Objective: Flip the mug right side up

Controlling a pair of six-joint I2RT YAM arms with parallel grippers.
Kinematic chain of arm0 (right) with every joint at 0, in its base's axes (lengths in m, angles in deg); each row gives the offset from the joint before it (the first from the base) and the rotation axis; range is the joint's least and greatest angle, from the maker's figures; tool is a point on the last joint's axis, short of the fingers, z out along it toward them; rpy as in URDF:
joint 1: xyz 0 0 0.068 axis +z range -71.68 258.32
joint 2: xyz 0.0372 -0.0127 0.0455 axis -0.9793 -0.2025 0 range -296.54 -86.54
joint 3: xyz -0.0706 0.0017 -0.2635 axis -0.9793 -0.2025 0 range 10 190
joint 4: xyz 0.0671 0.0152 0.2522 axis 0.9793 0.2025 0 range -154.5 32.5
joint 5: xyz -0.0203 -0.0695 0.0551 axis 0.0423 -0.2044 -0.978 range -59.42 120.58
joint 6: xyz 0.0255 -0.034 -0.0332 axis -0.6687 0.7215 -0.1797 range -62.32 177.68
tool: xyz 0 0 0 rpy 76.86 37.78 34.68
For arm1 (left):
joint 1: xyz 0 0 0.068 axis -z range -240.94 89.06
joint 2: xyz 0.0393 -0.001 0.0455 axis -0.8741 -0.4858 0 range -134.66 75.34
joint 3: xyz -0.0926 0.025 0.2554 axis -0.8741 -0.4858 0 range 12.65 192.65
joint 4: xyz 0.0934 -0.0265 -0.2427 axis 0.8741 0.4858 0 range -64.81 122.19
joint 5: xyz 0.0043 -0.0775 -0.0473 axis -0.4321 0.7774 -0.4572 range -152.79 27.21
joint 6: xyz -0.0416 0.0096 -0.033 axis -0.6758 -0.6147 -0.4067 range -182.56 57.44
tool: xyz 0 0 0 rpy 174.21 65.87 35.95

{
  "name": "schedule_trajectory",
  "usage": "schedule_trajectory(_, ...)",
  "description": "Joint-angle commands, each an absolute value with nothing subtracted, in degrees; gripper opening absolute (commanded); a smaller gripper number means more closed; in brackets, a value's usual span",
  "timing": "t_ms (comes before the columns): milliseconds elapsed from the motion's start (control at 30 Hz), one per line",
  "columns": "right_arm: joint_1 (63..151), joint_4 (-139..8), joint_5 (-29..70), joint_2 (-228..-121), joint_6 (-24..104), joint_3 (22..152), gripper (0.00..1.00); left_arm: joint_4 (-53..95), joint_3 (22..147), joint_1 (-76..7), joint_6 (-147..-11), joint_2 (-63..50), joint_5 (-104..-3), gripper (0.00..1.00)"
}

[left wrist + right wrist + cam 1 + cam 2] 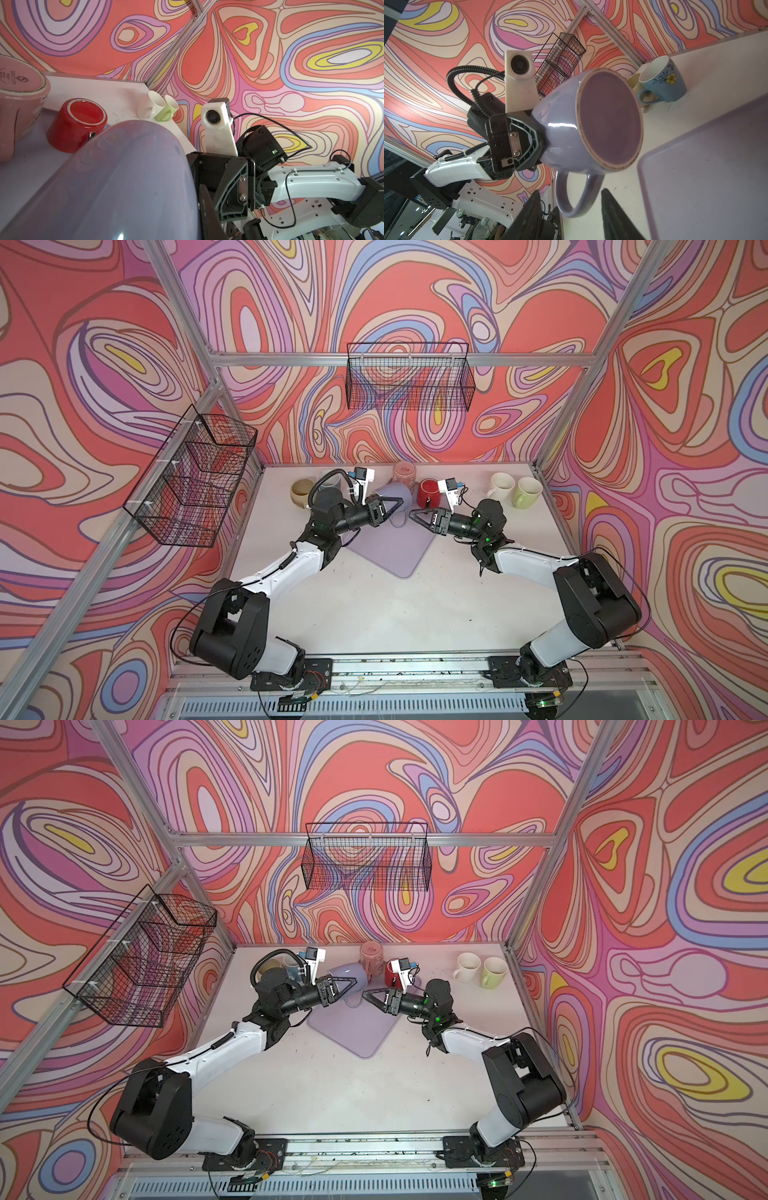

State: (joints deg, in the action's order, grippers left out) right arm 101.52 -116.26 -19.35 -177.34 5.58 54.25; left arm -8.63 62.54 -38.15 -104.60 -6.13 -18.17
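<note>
The lavender mug (392,494) (348,973) hangs tipped on its side above the table's back middle. My left gripper (397,502) (352,983) is shut on one end of it. In the right wrist view the mug (608,118) turns a round, brown-ringed face to the camera. There the left gripper (536,141) clamps the opposite end. The mug's wall (128,182) fills the left wrist view, and one finger (208,209) lies along it. My right gripper (412,514) (366,994) (571,192) is open. The handle (577,199) shows between its fingers, with gaps on both sides.
A lavender mat (390,547) lies under the mug. Along the back stand a red mug (428,491) and a pink mug (404,475), both upside down. A beige mug (301,491), a blue flowered mug (662,83), a white mug (500,485) and a green mug (527,491) are there too. Wire baskets (409,377) (195,477) hang on the walls.
</note>
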Motion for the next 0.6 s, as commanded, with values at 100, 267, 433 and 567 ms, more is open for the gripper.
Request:
schedule_trajectory(100, 99.88, -105.86, -18.31, -174.38, 10.41, 55.73, 0.48, 10.31, 70.34, -39.06, -93.08, -1.19, -21.78, 0.00)
schedule_trajectory(267, 99.03, -80.20, -10.13, -172.14, 21.85, 62.33, 0.46, 29.72, 77.08, -40.57, -84.17, -1.32, -27.63, 0.00)
schedule_trajectory(433, 98.13, -65.46, -6.02, -174.90, 24.08, 69.47, 0.44, 45.15, 86.08, -42.32, -77.21, -6.08, -32.72, 0.00)
schedule_trajectory(567, 98.18, -56.13, -3.75, -178.54, 25.84, 75.32, 0.43, 53.11, 94.15, -43.83, -73.46, -12.47, -34.90, 0.00)
